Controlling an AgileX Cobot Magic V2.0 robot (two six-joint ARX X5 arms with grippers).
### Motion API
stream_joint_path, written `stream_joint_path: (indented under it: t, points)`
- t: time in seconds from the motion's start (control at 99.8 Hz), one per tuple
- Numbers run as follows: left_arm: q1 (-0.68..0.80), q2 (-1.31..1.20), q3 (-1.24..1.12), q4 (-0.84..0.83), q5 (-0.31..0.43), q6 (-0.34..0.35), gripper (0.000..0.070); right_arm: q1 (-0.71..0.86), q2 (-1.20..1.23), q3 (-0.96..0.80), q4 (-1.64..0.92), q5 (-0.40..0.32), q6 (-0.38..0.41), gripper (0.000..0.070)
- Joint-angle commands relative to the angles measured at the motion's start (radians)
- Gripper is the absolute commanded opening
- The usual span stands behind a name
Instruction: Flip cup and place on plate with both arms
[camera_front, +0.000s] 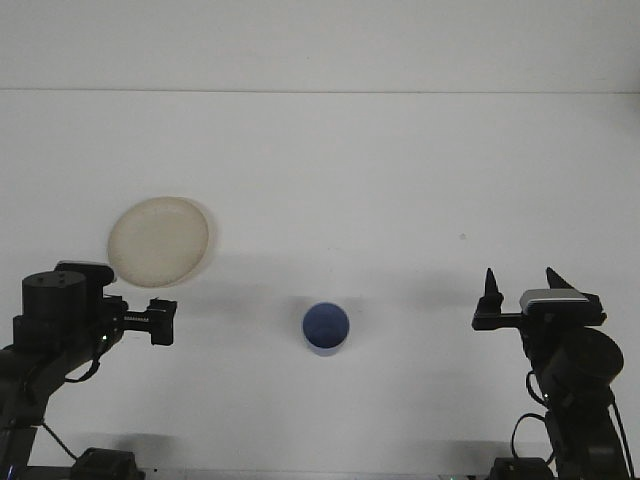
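Front view: left tool fingers indistinct.

We see a plain white counter with no pattern. The plate is a pale cream, unmarked. The cup is blue, its inside a deeper blue. Both arms are black; the right arm carries a light grey block.

Your left gripper sits just before the plate, with the cup well off to its right on the table. The cup stands between both grippers; your right gripper lies well to the cup's right.
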Motion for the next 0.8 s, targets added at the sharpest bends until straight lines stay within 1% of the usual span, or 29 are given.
stream_joint_path:
  t: [0.0,0.19,0.29,0.471,0.601,0.791]
  points:
    - [-0.034,0.04,0.056,-0.018,0.001,-0.015,0.0659,0.001,0.005,0.004,0.016,0.001,-0.01,0.0612]
    - [-0.208,0.194,0.189,-0.053,0.0,-0.052,0.065,0.001,0.005,0.004,0.016,0.001,-0.01,0.0612]
    - [-0.311,0.282,0.237,-0.029,-0.005,-0.073,0.0614,0.001,0.005,0.004,0.016,0.001,-0.01,0.0612]
    - [-0.458,0.451,0.312,-0.007,-0.005,-0.088,0.0615,0.001,0.005,0.004,0.015,0.001,-0.01,0.0612]
    - [-0.542,0.562,0.357,-0.004,-0.005,-0.09,0.0615,0.001,0.005,0.004,0.015,0.001,-0.01,0.0612]
    - [-0.617,0.682,0.368,0.045,-0.013,-0.09,0.0619,0.001,0.005,0.004,0.013,0.001,-0.01,0.0612]
